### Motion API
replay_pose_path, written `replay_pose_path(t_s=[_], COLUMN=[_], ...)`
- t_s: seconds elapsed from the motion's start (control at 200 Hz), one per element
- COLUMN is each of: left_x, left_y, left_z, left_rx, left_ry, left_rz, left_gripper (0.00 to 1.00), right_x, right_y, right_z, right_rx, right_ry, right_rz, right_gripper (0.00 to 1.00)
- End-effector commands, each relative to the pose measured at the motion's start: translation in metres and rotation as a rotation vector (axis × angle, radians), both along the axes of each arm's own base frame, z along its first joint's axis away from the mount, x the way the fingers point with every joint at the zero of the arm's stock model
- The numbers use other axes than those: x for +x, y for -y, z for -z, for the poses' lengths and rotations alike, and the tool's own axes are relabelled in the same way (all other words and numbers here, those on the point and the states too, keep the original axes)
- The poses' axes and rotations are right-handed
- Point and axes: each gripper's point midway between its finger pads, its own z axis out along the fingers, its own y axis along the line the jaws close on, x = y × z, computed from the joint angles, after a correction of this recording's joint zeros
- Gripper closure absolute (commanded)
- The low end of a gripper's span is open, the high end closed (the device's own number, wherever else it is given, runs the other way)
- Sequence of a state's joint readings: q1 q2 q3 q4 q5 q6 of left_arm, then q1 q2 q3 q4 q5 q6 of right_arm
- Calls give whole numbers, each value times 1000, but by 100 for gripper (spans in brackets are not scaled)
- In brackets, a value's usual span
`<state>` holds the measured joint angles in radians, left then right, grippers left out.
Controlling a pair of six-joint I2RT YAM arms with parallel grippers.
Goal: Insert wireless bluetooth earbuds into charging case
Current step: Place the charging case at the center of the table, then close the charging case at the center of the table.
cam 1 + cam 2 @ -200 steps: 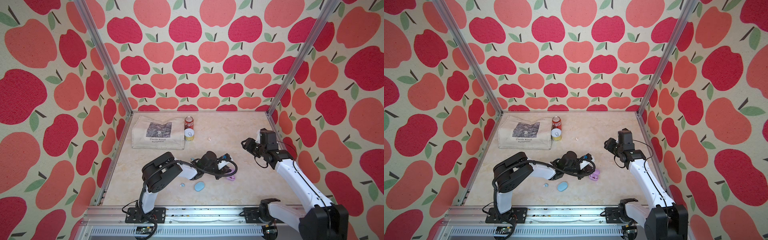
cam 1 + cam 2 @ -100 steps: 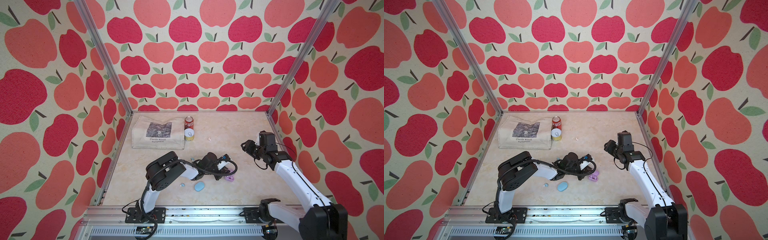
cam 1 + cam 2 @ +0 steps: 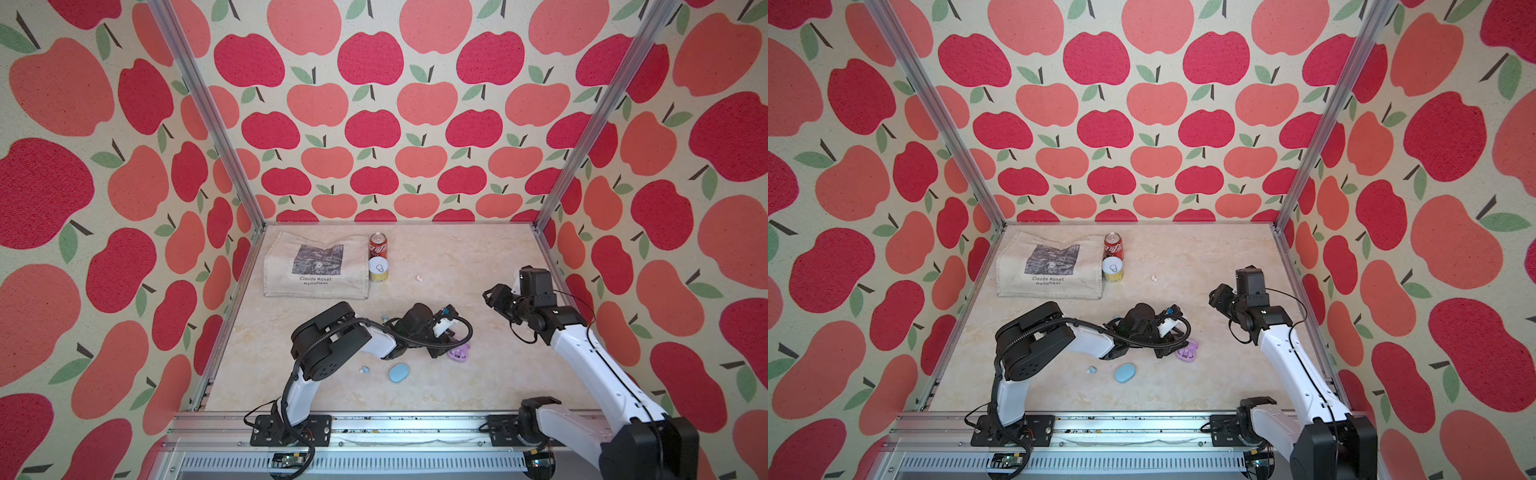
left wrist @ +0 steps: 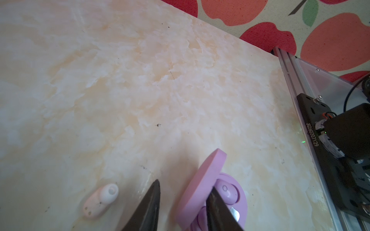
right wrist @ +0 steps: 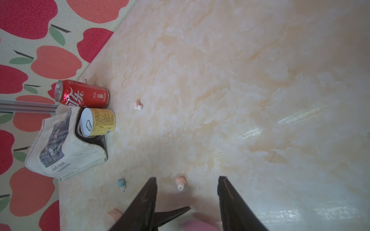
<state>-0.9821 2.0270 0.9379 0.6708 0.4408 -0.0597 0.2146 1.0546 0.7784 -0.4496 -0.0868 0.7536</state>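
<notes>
Left wrist, L hand [image 4: 184,187] part-open astride purple case lid [image 4: 204,174], R hand [image 5: 187,177] open, empty

Three walls [image 3: 374,124] papered with red and coral apples stand around me, with aluminium posts [image 3: 208,116] rising in the corners at 11 and 1 o'clock. The cream marble-patterned floor [image 3: 457,257] under me gleams softly in even light, and a metal rail [image 3: 415,428] edges it at 6 o'clock

tote [image 3: 316,266], cans [image 3: 378,270] rear-left — right side open
</notes>
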Motion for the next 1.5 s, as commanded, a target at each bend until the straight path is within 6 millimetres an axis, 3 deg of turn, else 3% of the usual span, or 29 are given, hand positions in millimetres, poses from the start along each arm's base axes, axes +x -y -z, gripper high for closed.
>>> replay_pose_path(t_s=[0.0, 0.095, 0.22, 0.3, 0.34, 0.41, 0.59, 0.755, 1.121, 1.351, 1.496], left_x=[9, 14, 26, 30, 28, 24, 19, 34, 28, 29, 29], left_y=[-1, -11, -34, -51, -59, -72, -116, -146, -144, -146, -145], left_z=[-30, -52, -95, -117, -129, -140, -122, -110, -103, -103, -103], left_rx=[-62, -105, -176, -217, -237, -253, -199, -284, -297, -302, -303], left_ry=[42, 52, 87, 75, 62, 14, -30, -36, -54, -51, -51], left_rz=[-17, -56, -169, -245, -275, -317, -458, -579, -548, -556, -557], left_gripper=[47, 33, 18, 14, 0, 1, 1, 1, 1, 1, 1], right_x=[-11, -19, -34, -47, -52, -62, -77, -82, -65, -59, -66], right_y=[4, 5, 9, 13, 14, 14, 10, -1, -31, -47, -51], right_z=[-1, -5, -3, 5, 10, 24, 54, 73, 100, 101, 102], right_rx=[-10, -33, -84, -113, -116, -118, -119, -118, -181, -232, -251], right_ry=[-23, -31, -66, -111, -130, -178, -260, -312, -416, -435, -442], right_rz=[-3, -32, -71, -89, -95, -104, -132, -153, -204, -263, -291], right_gripper=[45, 41, 37, 35, 35, 35, 35, 35, 36, 37, 37])
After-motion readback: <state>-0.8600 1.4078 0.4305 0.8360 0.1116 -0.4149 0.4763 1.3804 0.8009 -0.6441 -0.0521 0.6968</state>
